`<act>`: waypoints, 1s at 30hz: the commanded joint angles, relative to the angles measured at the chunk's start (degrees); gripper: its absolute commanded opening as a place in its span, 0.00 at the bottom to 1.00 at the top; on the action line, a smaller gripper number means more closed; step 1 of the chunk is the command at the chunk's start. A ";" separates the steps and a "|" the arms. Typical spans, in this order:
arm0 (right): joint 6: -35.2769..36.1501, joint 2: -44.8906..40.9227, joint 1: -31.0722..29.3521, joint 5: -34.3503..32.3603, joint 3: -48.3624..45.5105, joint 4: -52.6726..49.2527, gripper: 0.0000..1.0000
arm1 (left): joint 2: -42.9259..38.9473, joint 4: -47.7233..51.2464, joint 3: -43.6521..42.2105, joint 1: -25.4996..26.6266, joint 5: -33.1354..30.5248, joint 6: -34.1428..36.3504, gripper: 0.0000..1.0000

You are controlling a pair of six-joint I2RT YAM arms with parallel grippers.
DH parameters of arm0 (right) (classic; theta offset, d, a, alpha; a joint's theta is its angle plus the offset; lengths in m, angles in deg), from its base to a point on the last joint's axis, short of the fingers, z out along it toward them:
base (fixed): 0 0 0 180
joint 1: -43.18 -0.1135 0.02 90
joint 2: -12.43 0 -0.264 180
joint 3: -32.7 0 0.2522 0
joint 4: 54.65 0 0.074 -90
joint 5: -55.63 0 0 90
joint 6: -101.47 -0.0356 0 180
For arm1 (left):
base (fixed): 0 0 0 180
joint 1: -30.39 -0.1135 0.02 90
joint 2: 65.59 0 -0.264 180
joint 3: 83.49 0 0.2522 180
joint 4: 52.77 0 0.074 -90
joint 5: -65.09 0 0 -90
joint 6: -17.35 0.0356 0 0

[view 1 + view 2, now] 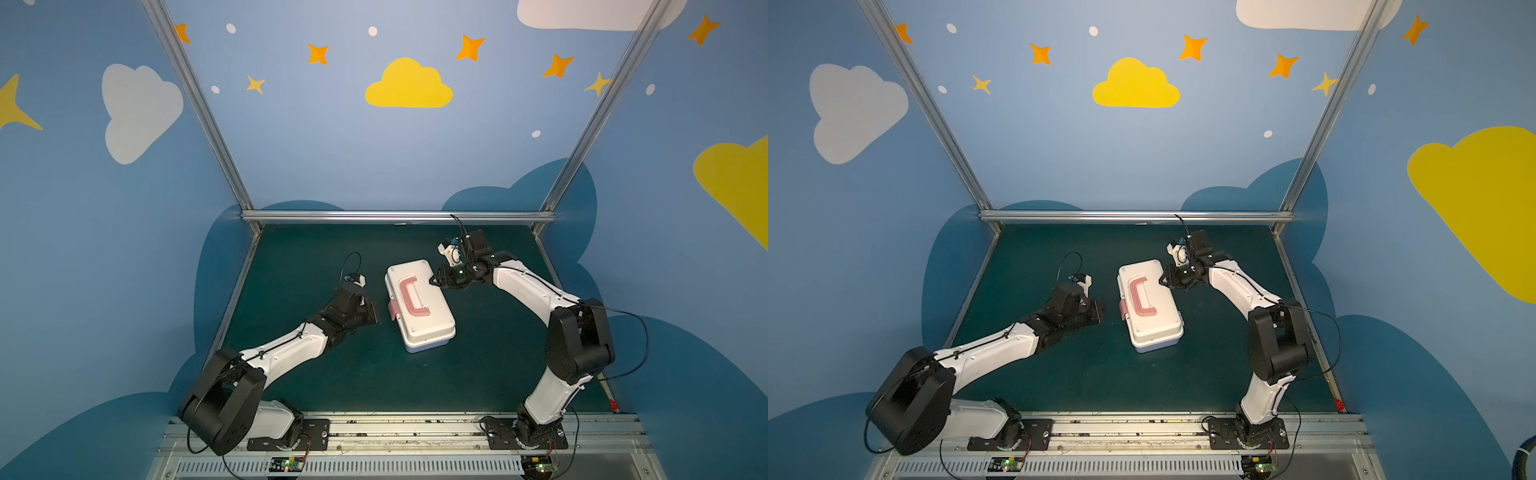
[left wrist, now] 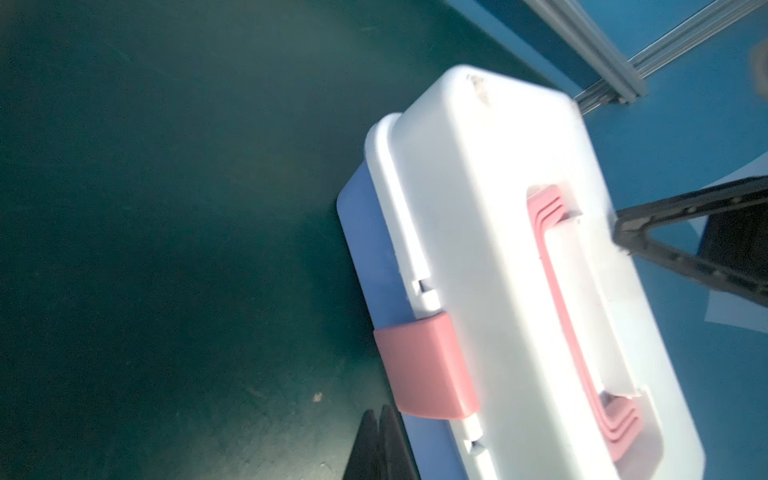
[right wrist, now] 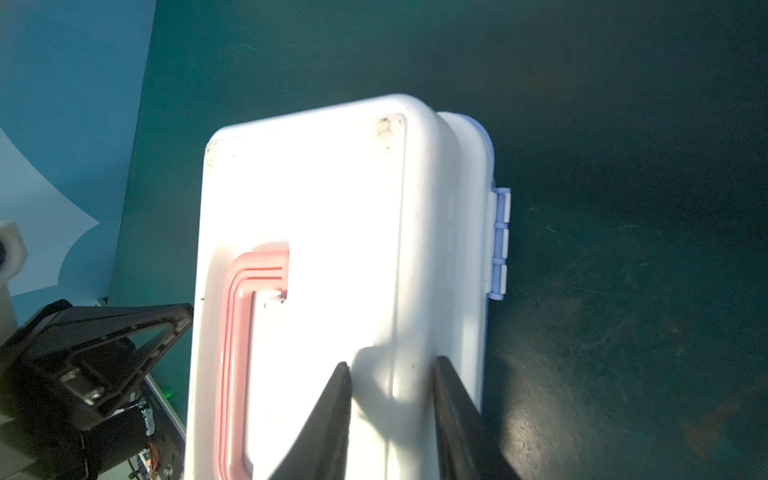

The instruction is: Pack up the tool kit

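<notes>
Your left gripper [image 2: 380, 444], fingers pressed together and empty, sits just beside the pink latch [image 2: 428, 365] of the closed tool kit [image 1: 419, 307] on the mat [image 1: 332, 374]; beyond, your right gripper [image 3: 390, 370] hangs spread over the far end of the lid [image 3: 332, 187]. Likely the closing step: next, check the latch is seated.

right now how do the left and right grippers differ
The left gripper is shut, fingers together; the right gripper has its fingers apart. The left gripper sits beside the tool kit, on its pink latch side; the right gripper is over the lid, near the hinge edge. Shared: neither holds anything, and both point at the closed tool kit.
</notes>
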 commanded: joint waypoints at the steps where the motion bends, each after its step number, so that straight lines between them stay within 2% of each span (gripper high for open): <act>1: 0.12 3.49 -4.38 6.50 -2.00 -6.08 0.32 | 3.17 0.35 1.11 -0.10 2.97 3.04 0.04; 4: 0.18 3.49 -4.31 6.53 -2.20 -5.97 0.32 | 6.27 -0.76 3.14 0.45 6.64 3.23 0.04; 16: -0.23 3.40 -4.40 7.14 -3.16 -5.07 0.31 | 12.65 0.99 9.20 2.66 9.41 4.41 0.04; 30: -0.81 3.68 -5.32 8.46 -3.54 -3.54 0.29 | 14.15 -4.91 11.59 4.21 12.35 2.94 0.04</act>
